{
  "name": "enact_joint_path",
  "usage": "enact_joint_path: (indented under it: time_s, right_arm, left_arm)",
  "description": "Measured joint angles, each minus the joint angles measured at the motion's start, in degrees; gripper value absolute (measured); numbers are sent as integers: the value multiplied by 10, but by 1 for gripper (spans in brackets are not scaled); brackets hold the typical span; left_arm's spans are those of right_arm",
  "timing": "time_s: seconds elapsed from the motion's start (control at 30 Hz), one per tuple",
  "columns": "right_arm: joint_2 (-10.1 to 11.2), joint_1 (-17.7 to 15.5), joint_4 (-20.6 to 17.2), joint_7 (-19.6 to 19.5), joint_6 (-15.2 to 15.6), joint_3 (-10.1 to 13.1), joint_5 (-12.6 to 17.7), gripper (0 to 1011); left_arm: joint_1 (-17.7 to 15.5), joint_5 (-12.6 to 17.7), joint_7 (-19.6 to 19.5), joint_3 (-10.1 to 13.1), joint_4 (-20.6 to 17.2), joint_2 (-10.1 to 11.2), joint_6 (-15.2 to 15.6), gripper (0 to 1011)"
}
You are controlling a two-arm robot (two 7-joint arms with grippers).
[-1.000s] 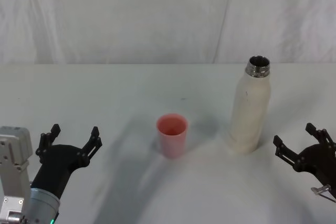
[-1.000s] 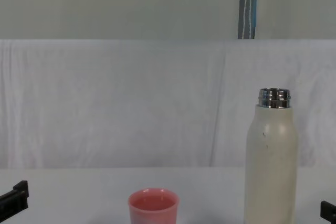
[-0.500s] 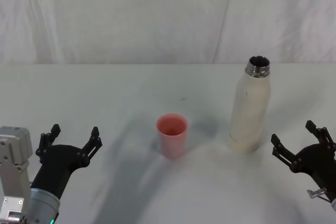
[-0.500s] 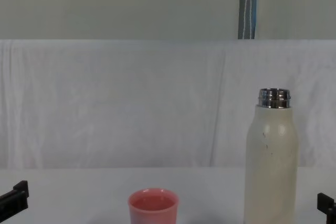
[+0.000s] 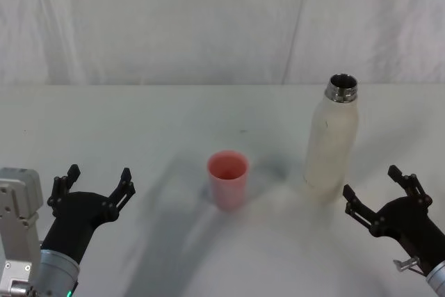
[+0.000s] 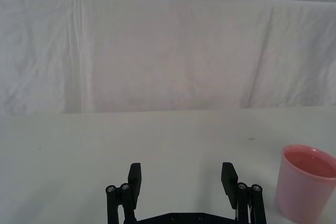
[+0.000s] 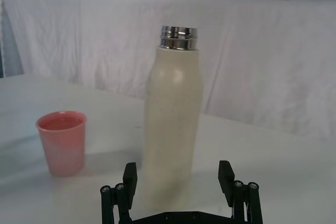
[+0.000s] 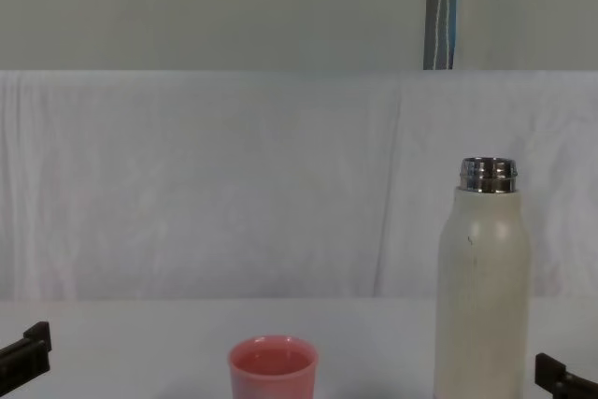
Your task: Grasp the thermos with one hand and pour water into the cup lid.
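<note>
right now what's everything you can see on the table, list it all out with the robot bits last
thermos: 1, cream-white with an open steel neck, upright on the table's right side
cup lid: 1, pink, upright near the table's middle, left of the thermos and apart from it
table: 1, white, with a white cloth backdrop hung behind it
pole: 1, grey, upright behind the backdrop
left gripper: 1, black, open, near the table's front left corner, holding nothing
right gripper: 1, black, open, front right, close to the thermos base but not touching it
</note>
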Motion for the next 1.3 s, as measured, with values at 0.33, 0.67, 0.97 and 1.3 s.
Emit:
enact_joint_path:
  time_s: [0.33, 0.67, 0.97, 1.3]
  right_arm:
    - [-6, 6, -1, 6, 0, -10, -2, 1001]
    - [-9, 12, -1, 13, 0, -20, -2, 1001]
    - [-13, 20, 1, 15, 5, -32, 1, 1001]
    - [-13, 28, 12, 15, 10, -37, 1, 1001]
  left_arm:
    - [0, 0, 0, 0, 0, 0, 0, 1001]
    - [0, 0, 0, 0, 0, 0, 0, 1001]
    - [0, 0, 0, 0, 0, 0, 0, 1001]
    - [0, 0, 0, 0, 0, 0, 0, 1001]
